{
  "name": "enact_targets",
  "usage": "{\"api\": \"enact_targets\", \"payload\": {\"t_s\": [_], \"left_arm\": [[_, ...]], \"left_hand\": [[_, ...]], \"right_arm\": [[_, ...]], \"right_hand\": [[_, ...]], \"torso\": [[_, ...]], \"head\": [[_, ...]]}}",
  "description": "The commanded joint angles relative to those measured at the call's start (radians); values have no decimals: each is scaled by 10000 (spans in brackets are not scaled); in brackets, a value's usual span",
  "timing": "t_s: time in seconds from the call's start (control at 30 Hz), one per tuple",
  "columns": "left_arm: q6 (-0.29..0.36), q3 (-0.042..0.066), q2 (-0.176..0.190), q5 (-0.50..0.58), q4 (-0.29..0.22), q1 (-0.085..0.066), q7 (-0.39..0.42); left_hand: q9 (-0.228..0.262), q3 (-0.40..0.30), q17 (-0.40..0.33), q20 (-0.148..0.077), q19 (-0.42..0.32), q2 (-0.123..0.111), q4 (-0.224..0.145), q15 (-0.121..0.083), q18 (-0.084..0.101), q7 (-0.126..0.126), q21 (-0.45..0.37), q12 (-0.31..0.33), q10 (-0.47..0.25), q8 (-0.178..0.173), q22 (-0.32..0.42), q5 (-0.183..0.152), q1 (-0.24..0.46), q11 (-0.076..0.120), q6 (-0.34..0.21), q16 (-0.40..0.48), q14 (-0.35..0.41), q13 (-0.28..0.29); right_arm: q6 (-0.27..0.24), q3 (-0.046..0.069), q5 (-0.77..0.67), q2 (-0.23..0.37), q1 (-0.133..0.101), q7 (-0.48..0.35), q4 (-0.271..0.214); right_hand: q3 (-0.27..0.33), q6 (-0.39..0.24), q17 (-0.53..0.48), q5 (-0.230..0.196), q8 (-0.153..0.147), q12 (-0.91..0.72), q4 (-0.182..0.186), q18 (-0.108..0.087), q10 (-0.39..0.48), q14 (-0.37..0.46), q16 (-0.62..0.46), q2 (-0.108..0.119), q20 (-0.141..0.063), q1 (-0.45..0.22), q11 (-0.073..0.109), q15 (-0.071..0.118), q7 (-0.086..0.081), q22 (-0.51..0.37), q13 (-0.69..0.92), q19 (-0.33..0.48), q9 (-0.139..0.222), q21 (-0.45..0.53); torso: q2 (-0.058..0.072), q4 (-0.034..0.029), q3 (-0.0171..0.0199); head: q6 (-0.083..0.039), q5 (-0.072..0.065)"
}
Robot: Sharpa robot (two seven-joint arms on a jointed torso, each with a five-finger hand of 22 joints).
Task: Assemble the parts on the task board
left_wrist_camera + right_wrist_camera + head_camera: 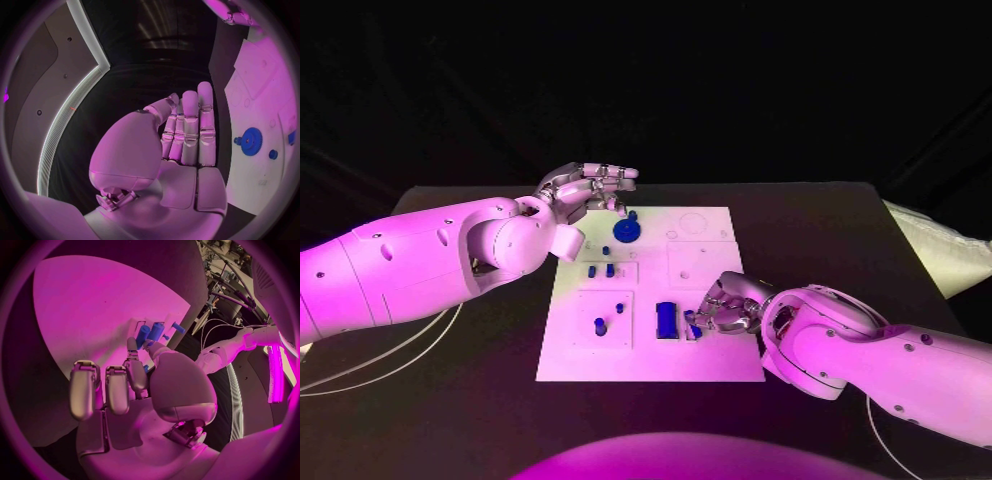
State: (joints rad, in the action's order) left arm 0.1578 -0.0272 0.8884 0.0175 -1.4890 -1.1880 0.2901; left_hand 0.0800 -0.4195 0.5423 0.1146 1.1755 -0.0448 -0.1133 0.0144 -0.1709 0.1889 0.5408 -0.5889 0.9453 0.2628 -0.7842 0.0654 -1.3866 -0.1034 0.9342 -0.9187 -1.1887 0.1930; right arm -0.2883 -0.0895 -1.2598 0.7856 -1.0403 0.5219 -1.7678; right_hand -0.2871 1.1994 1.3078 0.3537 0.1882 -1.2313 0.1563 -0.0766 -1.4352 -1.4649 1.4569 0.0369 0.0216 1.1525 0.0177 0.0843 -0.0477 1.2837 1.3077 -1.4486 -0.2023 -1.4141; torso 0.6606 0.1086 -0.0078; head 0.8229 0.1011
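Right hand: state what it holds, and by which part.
The right hand pinches a small blue part at the task board's near section, thumb and a finger on its end. The exact grip is hidden.

The right hand (727, 305) covers part of the blue parts (669, 320); it grips a small one.
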Motion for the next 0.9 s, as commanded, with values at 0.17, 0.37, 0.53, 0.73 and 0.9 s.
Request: {"api": "enact_targets", "payload": {"t_s": [0.17, 0.37, 0.53, 0.73, 0.9], "left_arm": [[-199, 6, -10, -41, -29, -3, 51], [-204, 6, -7, -41, -33, -3, 50], [-205, 6, 0, -41, -34, -3, 49], [-203, 6, 9, -41, -36, -3, 47], [-207, 6, 10, -41, -41, -4, 48]], "left_hand": [[-12, -15, -14, -21, -61, 24, -23, 23, -105, -27, 69, -39, -72, 55, -17, 47, 74, -9, -74, -46, 71, -17], [-12, -15, -14, -21, -61, 24, -23, 23, -105, -27, 69, -39, -72, 55, -17, 47, 74, -9, -74, -46, 71, -17], [-12, -21, -16, -21, -67, 27, -26, 23, -105, -33, 69, -41, -73, 61, -20, 48, 78, -6, -70, -46, 74, -19], [-12, -21, -16, -21, -67, 27, -26, 23, -105, -33, 69, -41, -73, 61, -20, 48, 78, -6, -70, -46, 74, -19], [-12, -21, -16, -21, -67, 27, -26, 23, -105, -33, 69, -41, -73, 61, -20, 48, 78, -6, -70, -46, 74, -19]], "right_arm": [[493, 3, -119, -9, 24, 117, 64], [548, 3, -166, -35, 27, 140, 100], [551, 3, -223, -70, 28, 107, 101], [492, 3, -267, -86, 30, 75, 87], [444, 3, -287, -95, 32, 49, 78]], "right_hand": [[16, 41, 1052, 40, 20, 12, -3, 178, -151, -773, 60, 46, -14, -53, 104, 68, 11, 12, 233, -86, -15, -68], [26, 39, 1051, 14, 23, 25, 7, 180, -148, -772, 59, 45, -20, -83, 102, 72, 4, 22, 229, -90, -25, -73], [66, 31, 1049, -43, 31, 38, 76, 182, -152, -771, 57, 22, -29, -212, 98, 72, -1, 24, 233, -90, -55, -72], [111, 36, 1053, -91, 45, 19, 171, 183, -171, -771, 59, -17, -32, -368, 97, 72, -1, 30, 262, -91, -90, -73], [143, 47, 1069, -104, 61, -12, 279, 185, -195, -774, 70, -84, -33, -520, 100, 74, 5, 38, 298, -94, -124, -75]], "torso": [[-2, 5, 1], [4, -3, 1], [-2, -4, -1], [-4, 12, -5], [-2, 6, -2]], "head": [[6, 16], [11, 26], [13, 36], [16, 41], [10, 39]]}}
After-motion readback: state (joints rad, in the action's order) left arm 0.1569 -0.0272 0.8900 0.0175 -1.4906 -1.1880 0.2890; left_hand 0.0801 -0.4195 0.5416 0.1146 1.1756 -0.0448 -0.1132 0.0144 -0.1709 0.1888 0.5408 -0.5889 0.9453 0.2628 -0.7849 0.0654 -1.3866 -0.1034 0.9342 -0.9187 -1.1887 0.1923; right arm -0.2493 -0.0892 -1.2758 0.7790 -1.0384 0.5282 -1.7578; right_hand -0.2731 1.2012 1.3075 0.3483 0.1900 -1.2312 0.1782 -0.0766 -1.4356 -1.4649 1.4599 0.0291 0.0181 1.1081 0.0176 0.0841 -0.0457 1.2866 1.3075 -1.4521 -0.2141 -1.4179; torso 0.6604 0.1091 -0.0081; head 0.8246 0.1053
